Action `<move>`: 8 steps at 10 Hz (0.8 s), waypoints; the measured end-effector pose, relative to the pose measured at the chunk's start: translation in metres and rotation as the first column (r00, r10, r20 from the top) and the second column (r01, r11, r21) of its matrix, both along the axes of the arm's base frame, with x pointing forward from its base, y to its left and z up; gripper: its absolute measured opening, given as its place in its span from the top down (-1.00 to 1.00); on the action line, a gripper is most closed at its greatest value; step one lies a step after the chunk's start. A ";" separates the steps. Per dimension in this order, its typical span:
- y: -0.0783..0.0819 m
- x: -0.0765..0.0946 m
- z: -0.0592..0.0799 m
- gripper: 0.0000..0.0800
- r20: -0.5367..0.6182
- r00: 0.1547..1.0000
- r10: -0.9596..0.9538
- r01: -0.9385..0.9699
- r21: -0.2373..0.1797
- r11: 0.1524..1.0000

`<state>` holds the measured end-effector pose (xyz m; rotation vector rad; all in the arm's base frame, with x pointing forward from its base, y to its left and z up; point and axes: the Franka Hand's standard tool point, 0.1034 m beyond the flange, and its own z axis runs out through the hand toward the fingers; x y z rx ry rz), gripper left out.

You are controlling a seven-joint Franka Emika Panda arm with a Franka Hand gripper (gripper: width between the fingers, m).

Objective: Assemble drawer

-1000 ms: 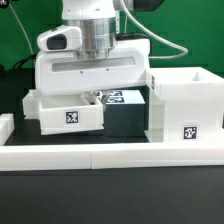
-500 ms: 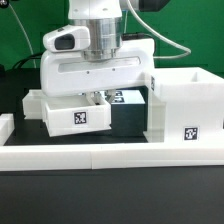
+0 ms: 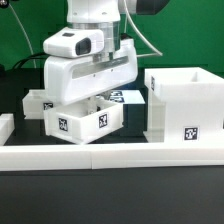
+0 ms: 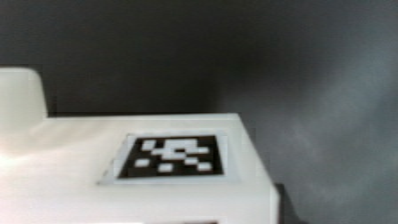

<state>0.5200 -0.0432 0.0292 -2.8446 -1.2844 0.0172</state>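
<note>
Black tabletop (image 3: 110, 195): tray (image 3: 85, 122) now turned.

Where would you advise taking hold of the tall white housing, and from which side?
Probably one thin upright wall at its top rim, coming from above: the housing stands upright with its top open, so the jaws can straddle that wall.

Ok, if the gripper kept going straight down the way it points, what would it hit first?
The gripper sits on the turned tray, apparently gripping it; pushed further down, the tray would probably reach the black table, though depth is unclear.
</note>
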 end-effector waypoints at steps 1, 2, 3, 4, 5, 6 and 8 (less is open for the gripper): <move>0.000 -0.001 0.000 0.90 -0.001 1.000 0.031 -0.031 0.000 1.000; -0.002 -0.001 0.000 0.89 -0.001 0.993 0.114 -0.114 -0.002 0.993; -0.003 -0.001 -0.001 0.89 -0.002 0.988 0.153 -0.153 -0.005 0.988; -0.005 -0.001 -0.001 0.89 -0.004 0.971 0.237 -0.237 -0.009 0.971; -0.007 -0.001 -0.001 0.89 -0.006 0.954 0.299 -0.299 -0.013 0.954; -0.007 0.000 0.000 0.89 -0.012 0.919 0.395 -0.395 -0.020 0.918; -0.004 0.006 -0.002 0.89 -0.019 0.864 0.504 -0.504 -0.028 0.863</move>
